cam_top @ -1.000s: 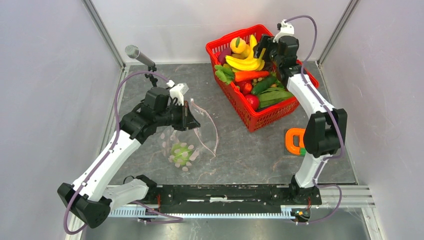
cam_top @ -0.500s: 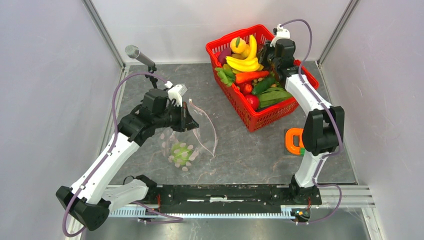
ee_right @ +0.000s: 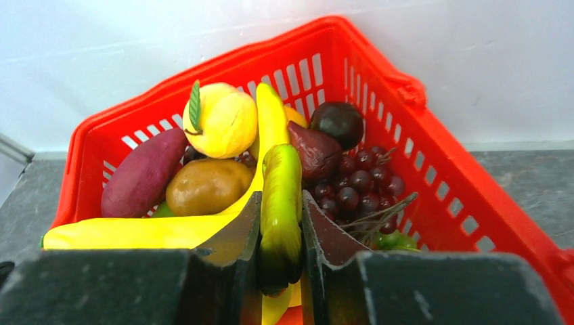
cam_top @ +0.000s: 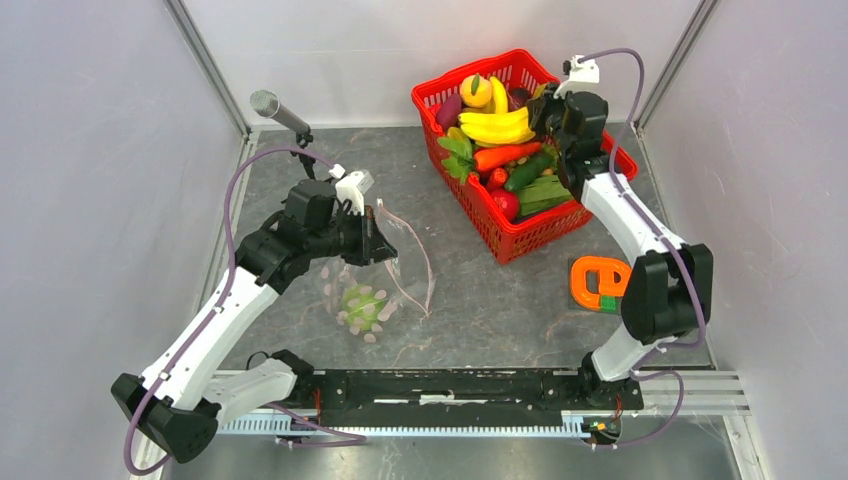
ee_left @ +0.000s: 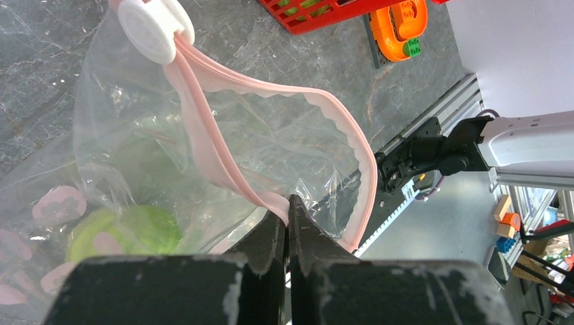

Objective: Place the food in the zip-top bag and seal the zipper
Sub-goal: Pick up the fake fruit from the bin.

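The zip-top bag (cam_top: 372, 290) hangs over the grey table with its mouth held open, a green food piece (cam_top: 362, 303) inside. My left gripper (cam_top: 385, 245) is shut on the pale pink zipper (ee_left: 203, 115), pinching the strip between its fingertips (ee_left: 288, 203); the white slider (ee_left: 150, 27) sits at the strip's end. My right gripper (cam_top: 545, 105) is inside the red basket (cam_top: 520, 245), shut on one yellow-green finger of the banana bunch (ee_right: 283, 169). The bunch (cam_top: 495, 125) lies across the other food, which includes a carrot (cam_top: 505, 153) and a cucumber (cam_top: 527, 170).
The basket (ee_right: 420, 122) also holds a yellow round fruit (ee_right: 220, 122), a purple sweet potato (ee_right: 142, 172) and dark grapes (ee_right: 359, 183). An orange toy block (cam_top: 597, 283) lies right of the basket's near corner. A microphone (cam_top: 278, 110) stands at the back left.
My right gripper has closed on the banana bunch and moved slightly right; the bunch has turned slightly with it. The left arm and bag have held still.
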Robot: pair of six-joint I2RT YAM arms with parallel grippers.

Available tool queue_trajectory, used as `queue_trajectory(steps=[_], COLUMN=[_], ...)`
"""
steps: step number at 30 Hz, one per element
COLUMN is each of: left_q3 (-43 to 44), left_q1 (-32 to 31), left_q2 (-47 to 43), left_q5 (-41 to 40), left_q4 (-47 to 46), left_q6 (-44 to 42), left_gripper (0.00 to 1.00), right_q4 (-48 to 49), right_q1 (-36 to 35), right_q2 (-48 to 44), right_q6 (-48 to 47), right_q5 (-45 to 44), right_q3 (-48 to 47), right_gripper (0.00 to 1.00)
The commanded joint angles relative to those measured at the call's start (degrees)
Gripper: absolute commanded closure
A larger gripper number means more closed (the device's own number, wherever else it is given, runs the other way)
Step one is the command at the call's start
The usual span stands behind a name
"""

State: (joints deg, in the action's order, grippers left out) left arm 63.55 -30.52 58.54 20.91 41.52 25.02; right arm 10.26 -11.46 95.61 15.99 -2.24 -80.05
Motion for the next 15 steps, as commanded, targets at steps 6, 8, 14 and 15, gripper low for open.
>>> queue_trajectory(steps=[6, 8, 14, 15], left_q3=[-0.1, 0.0, -0.1, -0.2], left_q1=[-0.2, -0.2, -0.2, -0.2], left_q2=[-0.7, -0.5, -0.7, -0.8], left_q5=[-0.7, -0.5, -0.4, -0.5], left_q4=[-1.0, -1.0, -1.0, -1.0], left_q6=[-0.7, -0.7, -0.6, -0.6], left_gripper=[0.98, 0.98, 0.98, 0.98], right_q4=[17.8, 16.5, 17.6, 16.9], right_q1=[-0.4, -0.5, -0.4, -0.5], right_q2=[-12.5, -12.8, -13.5, -14.0], right_q6=[-4.7, -5.2, -5.4, -5.2], right_q5=[-7.2, -7.0, -7.1, -5.1], right_q3=[10.5, 9.6, 10.4, 10.3], right_gripper=[1.0, 1.0, 1.0, 1.0])
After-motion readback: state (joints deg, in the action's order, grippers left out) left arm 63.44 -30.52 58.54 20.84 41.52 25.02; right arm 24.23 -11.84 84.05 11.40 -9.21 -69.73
